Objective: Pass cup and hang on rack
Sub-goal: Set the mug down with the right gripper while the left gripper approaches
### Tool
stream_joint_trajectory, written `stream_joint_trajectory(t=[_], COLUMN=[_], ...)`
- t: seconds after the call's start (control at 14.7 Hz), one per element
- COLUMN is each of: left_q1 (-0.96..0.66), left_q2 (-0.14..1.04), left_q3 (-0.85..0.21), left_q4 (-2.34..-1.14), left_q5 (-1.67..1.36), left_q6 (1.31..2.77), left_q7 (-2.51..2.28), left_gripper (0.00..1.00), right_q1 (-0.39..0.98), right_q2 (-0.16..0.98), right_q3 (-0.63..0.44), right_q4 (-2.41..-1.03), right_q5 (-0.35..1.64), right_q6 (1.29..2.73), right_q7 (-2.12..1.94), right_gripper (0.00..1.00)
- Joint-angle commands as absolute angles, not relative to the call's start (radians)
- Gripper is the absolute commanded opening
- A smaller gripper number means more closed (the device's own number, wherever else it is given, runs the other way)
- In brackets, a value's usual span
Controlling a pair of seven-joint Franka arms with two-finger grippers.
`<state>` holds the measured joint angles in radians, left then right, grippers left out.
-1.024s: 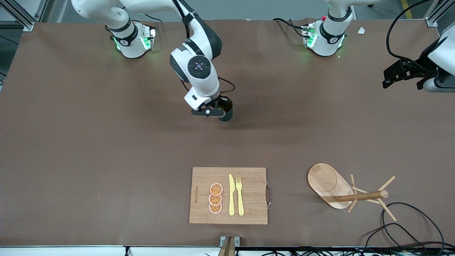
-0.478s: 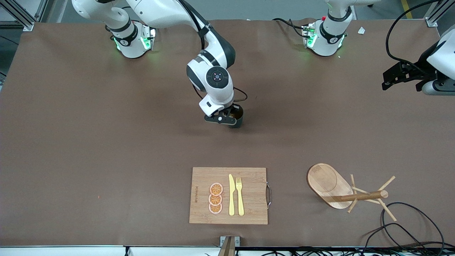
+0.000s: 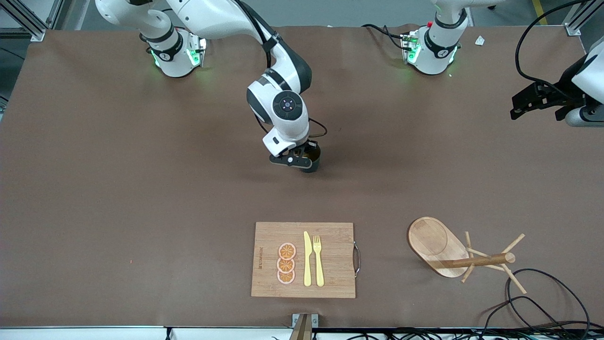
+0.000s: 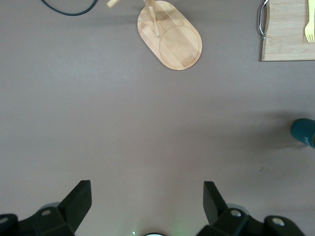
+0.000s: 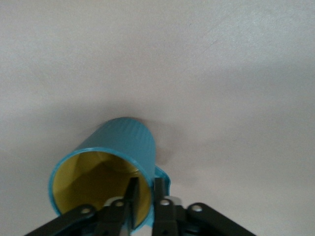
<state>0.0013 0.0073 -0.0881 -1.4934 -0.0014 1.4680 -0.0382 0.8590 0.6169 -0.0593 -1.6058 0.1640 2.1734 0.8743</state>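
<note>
Right gripper (image 5: 143, 196) is letting go of the teal cup (image 5: 110, 164), fingers still astride its rim wall, at mid-table, apparently to set it within reach. Left gripper (image 4: 147, 201) waits, jaws wide apart, over bare table; mug tree (image 3: 453, 250) stands nearer the camera.

High front view (two wrist close-ups)

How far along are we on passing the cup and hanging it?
Done: the right gripper has brought the cup to mid-table. In hand: its fingers straddle the cup's wall, one inside, one outside, by the handle. Left: the left gripper, open over bare table, has not taken it, and the rack holds nothing.
</note>
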Motion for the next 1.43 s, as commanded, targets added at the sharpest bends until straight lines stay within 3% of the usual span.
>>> stream_joint_trajectory(t=[0.0, 0.07, 0.34, 0.55, 0.96, 1.36], left_q1=[0.003, 0.003, -0.009, -0.020, -0.070, -0.224], left_q2=[0.014, 0.014, 0.014, 0.021, 0.041, 0.127], left_q3=[-0.087, -0.087, -0.090, -0.100, -0.150, -0.207], left_q4=[-1.479, -1.479, -1.479, -1.483, -1.483, -1.480], left_q5=[-0.006, -0.006, -0.009, -0.006, 0.002, 0.006], left_q6=[1.451, 1.451, 1.454, 1.485, 1.494, 1.548], left_q7=[-0.037, -0.035, -0.038, -0.038, -0.161, -0.492], left_gripper=[1.00, 1.00, 1.00, 1.00, 1.00, 1.00], right_q1=[0.854, 0.854, 0.839, 0.786, 0.556, 0.326], right_q2=[0.623, 0.621, 0.603, 0.519, 0.351, 0.261], right_q3=[-0.061, -0.061, -0.063, -0.064, -0.069, -0.071], right_q4=[-1.588, -1.588, -1.572, -1.563, -1.574, -1.574], right_q5=[0.172, 0.172, 0.172, 0.175, 0.155, 0.066], right_q6=[2.158, 2.158, 2.096, 1.975, 1.735, 1.600], right_q7=[0.885, 0.882, 0.870, 0.784, 0.516, 0.264], right_gripper=[0.82, 1.00, 1.00, 1.00, 1.00, 1.00])
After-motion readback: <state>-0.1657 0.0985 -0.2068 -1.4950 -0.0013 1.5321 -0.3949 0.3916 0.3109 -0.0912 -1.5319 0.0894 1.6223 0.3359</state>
